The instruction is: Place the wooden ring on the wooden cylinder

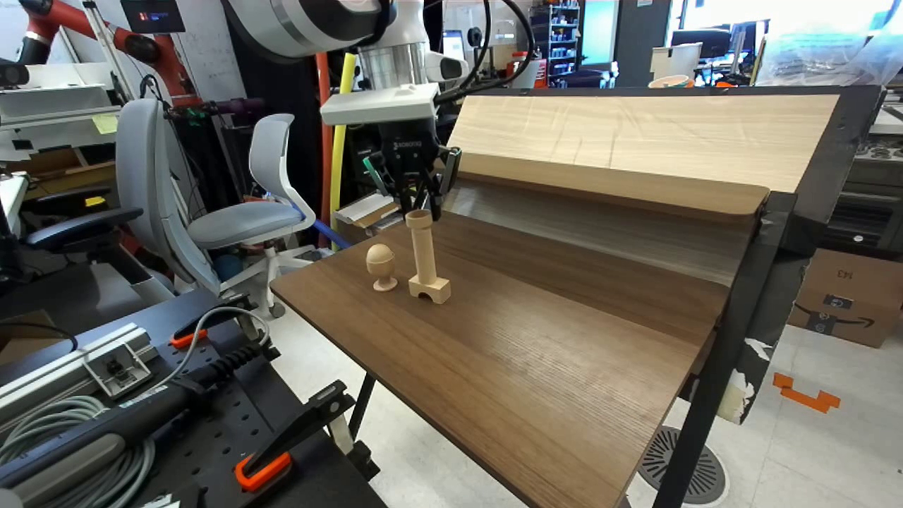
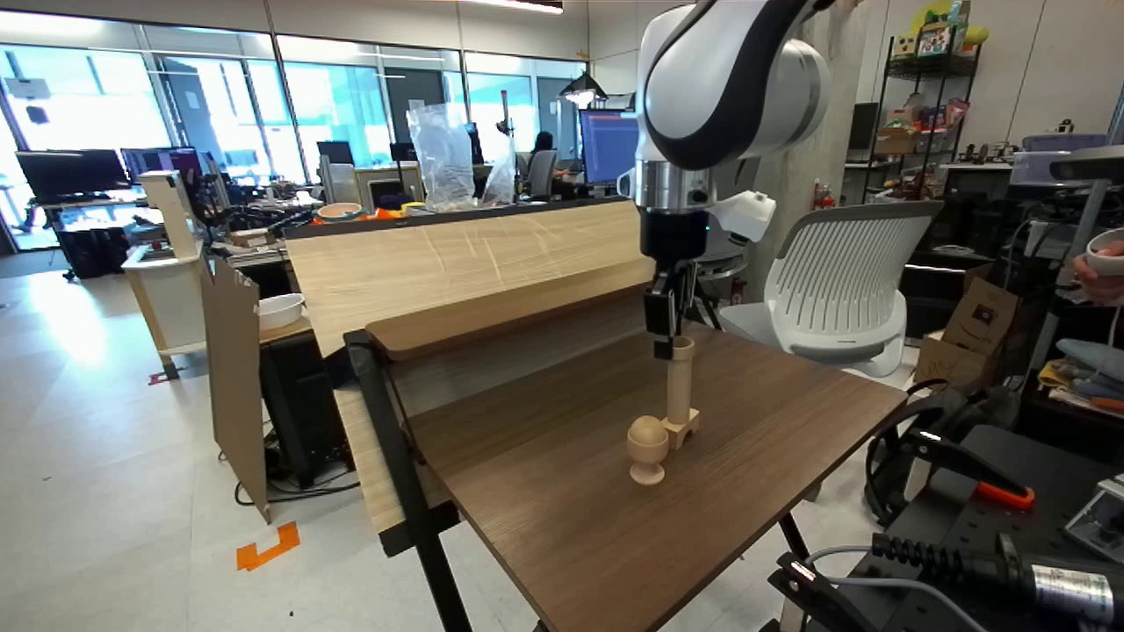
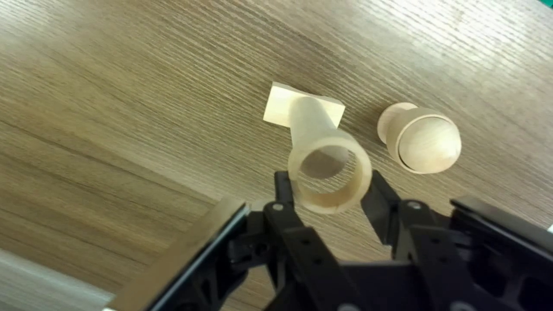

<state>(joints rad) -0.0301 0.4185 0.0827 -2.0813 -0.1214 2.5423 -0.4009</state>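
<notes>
The wooden cylinder (image 1: 425, 255) stands upright on its blocky foot on the brown table; it also shows in an exterior view (image 2: 679, 393) and the wrist view (image 3: 307, 117). The wooden ring (image 3: 330, 203) is at the cylinder's top, also visible in both exterior views (image 1: 419, 221) (image 2: 683, 350). My gripper (image 3: 329, 186) points down with a finger against each side of the ring. Through the ring's hole I see the cylinder's top face, off-centre, and some table. I cannot tell whether the ring touches the cylinder or hovers just above it.
A wooden cup with a ball-like top (image 1: 381, 267) stands close beside the cylinder. The brown table (image 1: 536, 353) has a raised shelf with a pale slanted panel (image 1: 635, 134) along its back. A black bench with tools (image 1: 233, 395) stands near the table.
</notes>
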